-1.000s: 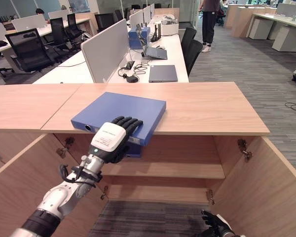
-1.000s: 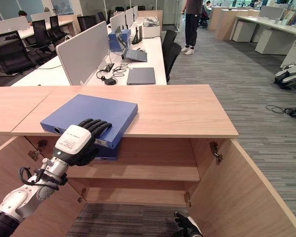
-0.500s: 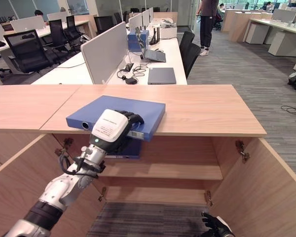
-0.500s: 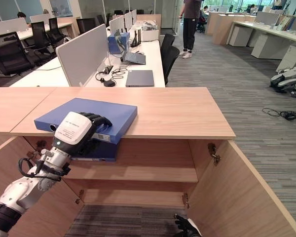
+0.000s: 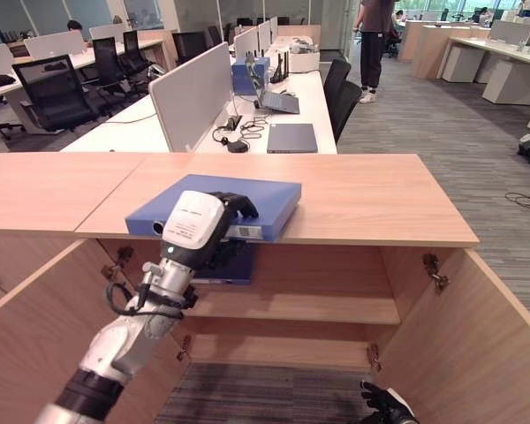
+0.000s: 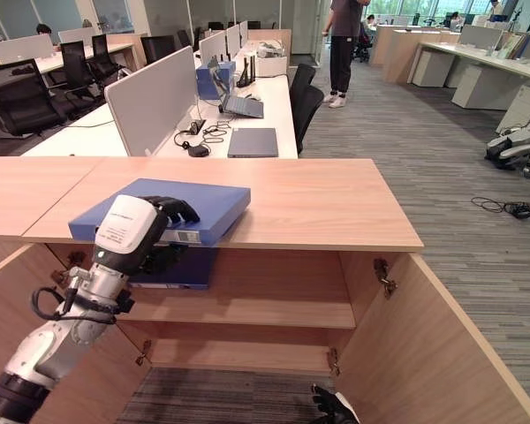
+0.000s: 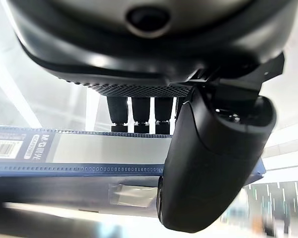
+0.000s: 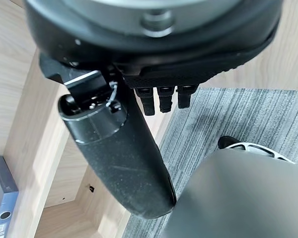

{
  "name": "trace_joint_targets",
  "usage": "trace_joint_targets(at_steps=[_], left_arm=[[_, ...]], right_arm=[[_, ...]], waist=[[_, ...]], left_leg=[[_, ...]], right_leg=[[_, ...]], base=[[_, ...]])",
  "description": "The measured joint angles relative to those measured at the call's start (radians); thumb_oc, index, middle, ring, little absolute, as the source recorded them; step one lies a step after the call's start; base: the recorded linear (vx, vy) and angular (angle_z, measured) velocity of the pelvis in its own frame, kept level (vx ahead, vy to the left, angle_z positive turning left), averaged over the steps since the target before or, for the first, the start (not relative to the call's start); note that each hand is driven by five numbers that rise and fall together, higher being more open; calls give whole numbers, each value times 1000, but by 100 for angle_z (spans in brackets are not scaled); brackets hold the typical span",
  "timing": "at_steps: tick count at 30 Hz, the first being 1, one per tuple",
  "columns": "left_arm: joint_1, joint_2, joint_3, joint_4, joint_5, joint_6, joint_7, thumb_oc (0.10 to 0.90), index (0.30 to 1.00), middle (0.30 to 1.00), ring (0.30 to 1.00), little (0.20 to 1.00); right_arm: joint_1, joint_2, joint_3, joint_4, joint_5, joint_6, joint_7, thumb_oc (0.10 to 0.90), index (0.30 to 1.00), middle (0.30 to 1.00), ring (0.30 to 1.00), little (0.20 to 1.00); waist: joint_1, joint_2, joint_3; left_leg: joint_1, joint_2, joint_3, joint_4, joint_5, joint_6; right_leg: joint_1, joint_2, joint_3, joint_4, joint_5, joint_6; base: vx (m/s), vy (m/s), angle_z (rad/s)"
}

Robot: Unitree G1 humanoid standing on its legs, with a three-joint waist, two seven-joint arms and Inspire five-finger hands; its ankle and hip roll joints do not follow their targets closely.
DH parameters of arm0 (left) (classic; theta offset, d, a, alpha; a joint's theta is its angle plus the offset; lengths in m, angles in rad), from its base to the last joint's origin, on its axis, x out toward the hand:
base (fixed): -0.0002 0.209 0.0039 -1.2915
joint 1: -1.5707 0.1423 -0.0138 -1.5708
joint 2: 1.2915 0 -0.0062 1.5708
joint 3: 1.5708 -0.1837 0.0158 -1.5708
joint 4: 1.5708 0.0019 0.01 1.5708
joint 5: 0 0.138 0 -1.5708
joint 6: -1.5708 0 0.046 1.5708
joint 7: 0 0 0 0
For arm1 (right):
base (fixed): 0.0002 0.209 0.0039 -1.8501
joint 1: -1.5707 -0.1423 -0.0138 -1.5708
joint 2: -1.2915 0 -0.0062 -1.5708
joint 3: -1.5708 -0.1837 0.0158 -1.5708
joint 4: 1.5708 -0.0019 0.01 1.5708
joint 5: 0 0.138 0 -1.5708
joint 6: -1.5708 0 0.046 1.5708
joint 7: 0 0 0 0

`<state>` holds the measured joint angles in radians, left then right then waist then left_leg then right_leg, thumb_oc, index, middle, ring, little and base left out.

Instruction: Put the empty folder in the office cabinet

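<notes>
A blue folder (image 5: pixel 252 195) lies tilted on the wooden cabinet top (image 5: pixel 371 199), its labelled spine (image 7: pixel 84 148) at the front edge. My left hand (image 5: pixel 197 229) is shut on that front edge, fingers (image 7: pixel 139 115) over the cover and thumb (image 7: pixel 208 158) across the spine. The cabinet's doors stand open, and its upper shelf (image 5: pixel 318 306) is bare on the right. My right hand (image 5: pixel 384 408) hangs low by the floor in front of the cabinet, open and holding nothing (image 8: pixel 119 148).
A second blue folder (image 5: pixel 230 266) lies on the upper shelf, right under my left hand. The open doors (image 5: pixel 477 336) flank the opening on both sides. Behind the cabinet stand office desks with laptops and chairs. A person (image 5: pixel 372 40) stands far off in the aisle.
My left hand went from lying flat on the cover to gripping the folder's front edge. The folder's spine still faces the front.
</notes>
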<state>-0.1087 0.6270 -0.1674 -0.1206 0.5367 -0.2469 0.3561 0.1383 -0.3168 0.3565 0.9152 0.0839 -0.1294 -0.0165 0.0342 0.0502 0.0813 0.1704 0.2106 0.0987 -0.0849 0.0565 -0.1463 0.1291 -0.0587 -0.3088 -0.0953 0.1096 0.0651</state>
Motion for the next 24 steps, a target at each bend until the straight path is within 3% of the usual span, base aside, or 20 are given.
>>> trace_joint_targets(at_steps=[4, 10, 17, 21, 24], left_arm=[[2, -72, 102, -174, -334, 0, -23, 400, 300, 300, 300, 300], [-39, -100, 85, -266, -772, -28, -133, 400, 300, 300, 300, 300], [-120, -91, 54, -370, -1229, -20, -317, 400, 300, 300, 300, 300], [-126, 55, 7, -419, -1410, -5, -437, 400, 300, 300, 300, 300], [-124, 242, 11, -425, -1489, 38, -499, 400, 300, 300, 300, 300]], right_arm=[[-2, 1, -10, 0, 1, 9, -1, 800, 900, 900, 900, 900], [-27, 0, -13, 4, 16, 30, 2, 800, 900, 900, 900, 900], [-53, -9, -13, 36, 17, 62, 32, 800, 900, 900, 900, 900], [-64, -17, -14, 74, 18, 65, 40, 800, 900, 900, 900, 900], [-59, -37, -15, 75, 36, 66, 46, 800, 900, 900, 900, 900]], waist=[[1, 0, 0], [0, 7, 2], [2, 45, 7], [2, 60, 10], [1, 70, 21]], left_leg=[[-6, -1, -8, 0, 0, 1], [-14, -5, -26, 0, 2, 2], [-17, -7, -34, 0, 5, 9], [-19, -15, -37, 0, 4, 10], [-14, -23, -48, 0, -3, 8]], right_leg=[[-1, -1, -5, 0, 0, 0], [0, -5, -17, 0, -3, -3], [4, -8, -32, 0, -7, 0], [7, -16, -39, 0, -8, 1], [15, -24, -43, 0, -9, 5]], base=[[-11, 4, 4], [-3, 13, 6], [-11, 27, 5], [-10, 23, 5], [-12, 20, 6]])
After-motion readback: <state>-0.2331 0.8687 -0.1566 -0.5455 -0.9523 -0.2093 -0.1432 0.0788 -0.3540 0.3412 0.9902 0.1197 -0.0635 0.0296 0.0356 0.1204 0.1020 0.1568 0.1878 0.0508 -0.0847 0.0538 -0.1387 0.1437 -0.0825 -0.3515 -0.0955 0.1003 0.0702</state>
